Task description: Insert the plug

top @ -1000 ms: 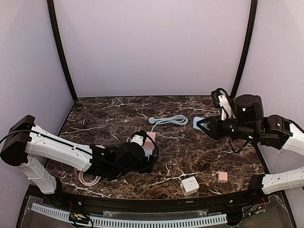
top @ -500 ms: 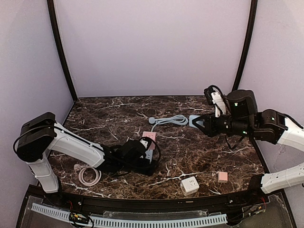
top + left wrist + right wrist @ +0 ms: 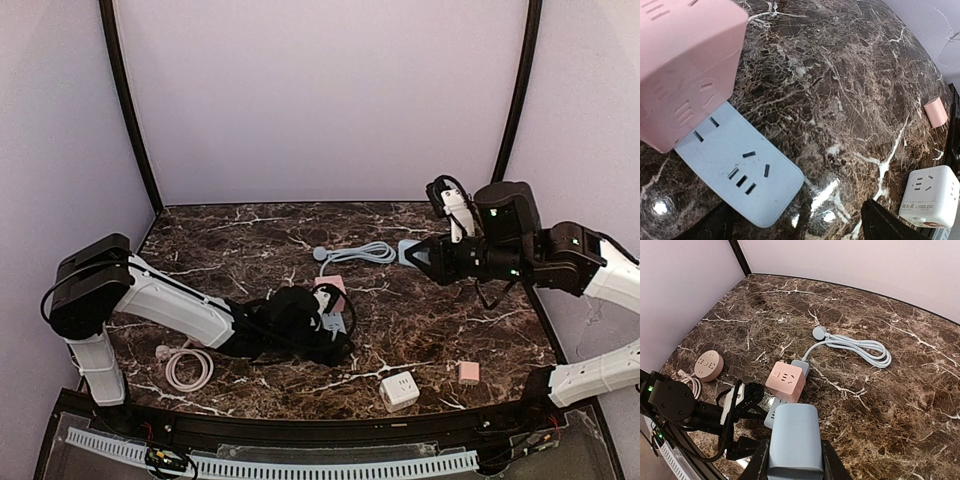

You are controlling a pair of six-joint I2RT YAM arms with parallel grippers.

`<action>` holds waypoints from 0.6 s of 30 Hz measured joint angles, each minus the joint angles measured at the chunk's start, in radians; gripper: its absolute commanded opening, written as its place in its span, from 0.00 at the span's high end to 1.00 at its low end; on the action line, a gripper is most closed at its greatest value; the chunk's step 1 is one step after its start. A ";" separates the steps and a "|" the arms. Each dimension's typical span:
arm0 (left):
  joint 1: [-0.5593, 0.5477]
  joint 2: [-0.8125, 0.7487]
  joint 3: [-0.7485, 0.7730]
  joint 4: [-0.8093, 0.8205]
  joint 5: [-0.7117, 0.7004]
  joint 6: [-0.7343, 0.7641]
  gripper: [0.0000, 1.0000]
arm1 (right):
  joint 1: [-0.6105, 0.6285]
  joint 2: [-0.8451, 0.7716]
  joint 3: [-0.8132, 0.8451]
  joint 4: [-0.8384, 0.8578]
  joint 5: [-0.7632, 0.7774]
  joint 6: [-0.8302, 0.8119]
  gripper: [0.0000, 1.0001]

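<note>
You are shifting the wide-open left gripper (image 3: pixel 800 222) rightward, nudging the power strip (image 3: pixel 740 175) and pink cube (image 3: pixel 685 65) toward the right gripper (image 3: pixel 792 462), which is clamping the blue plug (image 3: pixel 792 437), so likely readying insertion.

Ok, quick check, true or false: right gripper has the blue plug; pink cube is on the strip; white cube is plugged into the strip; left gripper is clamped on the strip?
1. The right gripper holds the blue plug. True.
2. The pink cube sits on the strip. True.
3. The white cube is plugged into the strip. False: it stands alone on the table, near the front edge.
4. The left gripper is clamped on the strip. False: its jaws are open, one on either side of the strip's free end.
</note>
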 measured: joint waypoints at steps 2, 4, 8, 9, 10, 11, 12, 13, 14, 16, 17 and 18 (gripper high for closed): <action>0.000 -0.018 -0.004 -0.008 -0.013 0.019 0.06 | 0.000 0.024 0.028 -0.016 -0.009 -0.004 1.00; 0.000 -0.064 -0.021 -0.024 -0.045 0.043 0.02 | 0.000 0.057 0.066 -0.039 -0.028 -0.011 1.00; 0.003 -0.200 -0.058 -0.085 -0.138 0.089 0.01 | 0.000 0.139 0.151 -0.080 -0.090 -0.023 1.00; 0.007 -0.239 -0.069 -0.100 -0.163 0.102 0.01 | -0.002 0.163 0.173 -0.093 -0.110 -0.025 1.00; 0.013 -0.272 -0.080 -0.108 -0.182 0.109 0.01 | -0.002 0.190 0.197 -0.106 -0.134 -0.028 1.00; 0.024 -0.315 -0.102 -0.117 -0.204 0.122 0.01 | -0.003 0.214 0.216 -0.117 -0.156 -0.031 1.00; 0.035 -0.349 -0.118 -0.129 -0.221 0.129 0.01 | -0.004 0.241 0.235 -0.126 -0.179 -0.034 1.00; 0.048 -0.386 -0.139 -0.138 -0.238 0.139 0.01 | -0.005 0.270 0.256 -0.139 -0.201 -0.036 1.00; 0.061 -0.423 -0.160 -0.151 -0.260 0.151 0.01 | -0.006 0.298 0.276 -0.150 -0.222 -0.039 1.00; 0.083 -0.478 -0.190 -0.174 -0.301 0.171 0.01 | -0.008 0.362 0.318 -0.176 -0.263 -0.040 1.00; 0.092 -0.502 -0.203 -0.184 -0.326 0.180 0.01 | -0.010 0.387 0.335 -0.187 -0.281 -0.042 1.00; 0.099 -0.526 -0.217 -0.195 -0.354 0.189 0.01 | -0.011 0.417 0.358 -0.201 -0.298 -0.043 1.00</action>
